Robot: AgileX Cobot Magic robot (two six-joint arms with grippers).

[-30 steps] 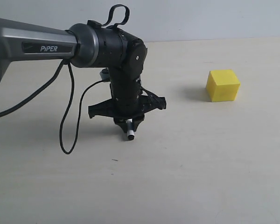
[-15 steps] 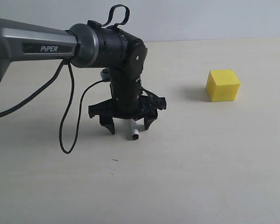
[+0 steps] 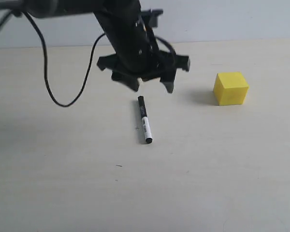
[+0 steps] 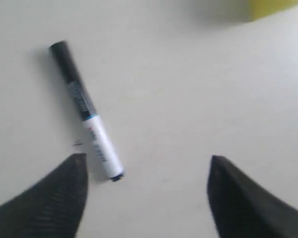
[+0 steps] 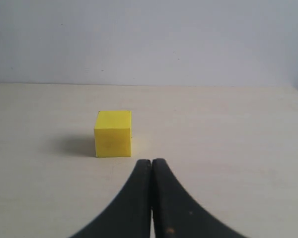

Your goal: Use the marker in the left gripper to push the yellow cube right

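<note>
Yellow cube (image 3: 230, 88) sits on the tabletop (image 3: 222, 169), well to the right of the marker (image 3: 144, 120), which lies flat (black cap nearest the arm). Left gripper (image 3: 152, 88) hovers over the marker, fingers spread, holding nothing. Right gripper (image 5: 151, 198) fingers are pressed together.

Exterior wide, oblique; left wrist downward; right wrist level; all share yellow cube (image 3: 230, 88)

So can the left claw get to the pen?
Probably yes: the left gripper hangs open above the marker, which lies flat on the table with nothing over it; the cube sits well apart.
</note>
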